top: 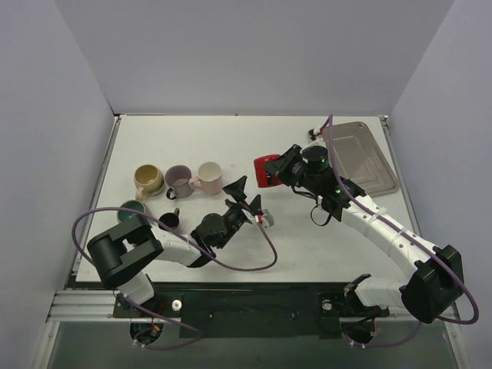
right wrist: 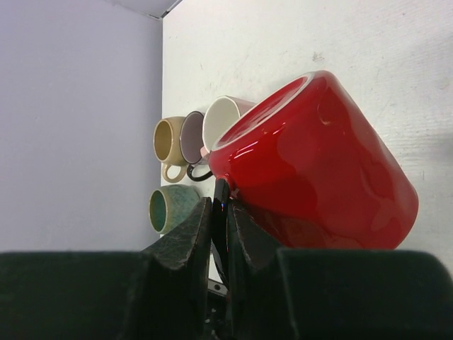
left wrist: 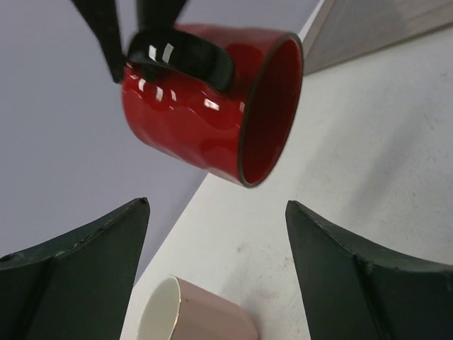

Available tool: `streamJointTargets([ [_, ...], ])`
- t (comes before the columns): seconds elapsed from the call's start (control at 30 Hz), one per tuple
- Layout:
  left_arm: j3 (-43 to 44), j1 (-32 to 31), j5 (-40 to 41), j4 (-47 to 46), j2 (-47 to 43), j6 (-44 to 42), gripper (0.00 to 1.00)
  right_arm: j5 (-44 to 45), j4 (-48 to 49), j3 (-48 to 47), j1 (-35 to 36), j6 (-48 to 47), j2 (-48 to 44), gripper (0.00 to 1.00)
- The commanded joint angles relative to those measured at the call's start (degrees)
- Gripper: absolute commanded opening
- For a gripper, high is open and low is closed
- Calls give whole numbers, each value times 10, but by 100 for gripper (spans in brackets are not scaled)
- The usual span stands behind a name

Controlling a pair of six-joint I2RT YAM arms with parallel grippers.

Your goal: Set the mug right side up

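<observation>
The red mug (top: 267, 171) with a black handle (left wrist: 180, 53) is held upside down in the air over the table's middle back, its mouth facing down to the table. My right gripper (top: 286, 171) is shut on the handle; in the right wrist view its fingers (right wrist: 195, 234) pinch the thin black handle beside the red mug (right wrist: 325, 170). My left gripper (top: 244, 198) is open and empty, just in front of the mug and pointing at it. In the left wrist view the red mug (left wrist: 212, 113) hangs beyond the open gripper (left wrist: 218, 205).
A tan mug (top: 147, 181), a purple mug (top: 179, 181) and a pink mug (top: 209, 177) stand in a row at the left. A green mug (top: 132, 211) sits nearer, with a small black cup (top: 170, 221) beside it. A metal tray (top: 360, 154) lies at the back right.
</observation>
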State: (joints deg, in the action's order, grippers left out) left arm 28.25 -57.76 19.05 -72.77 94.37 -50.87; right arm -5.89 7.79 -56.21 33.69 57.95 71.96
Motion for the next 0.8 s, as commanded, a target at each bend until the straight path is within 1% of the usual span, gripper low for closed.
streamJointTargets([
  [0.0,6,-1,-36,-171,-59,57,89,17,78,-22,13,6,-31,0],
  [0.07,13,0,-45,-149,-69,70,89,21,78,-20,17,6,-35,0],
  [0.13,16,0,-55,-145,-67,65,89,26,82,-19,23,9,-39,0],
  [0.3,32,6,-38,-151,-41,44,88,31,91,-19,40,17,-46,0],
  [0.37,33,11,-35,-152,-43,32,85,30,91,-17,46,22,-52,0],
  [0.53,36,11,-17,-177,-50,2,72,39,95,-1,64,27,-61,0],
  [0.63,47,15,5,-182,-48,-6,69,37,115,14,69,42,-64,0],
  [0.7,46,23,8,-212,-41,-16,69,34,122,17,74,49,-61,0],
  [0.77,56,31,22,-215,-42,-24,69,31,122,21,77,53,-61,0],
])
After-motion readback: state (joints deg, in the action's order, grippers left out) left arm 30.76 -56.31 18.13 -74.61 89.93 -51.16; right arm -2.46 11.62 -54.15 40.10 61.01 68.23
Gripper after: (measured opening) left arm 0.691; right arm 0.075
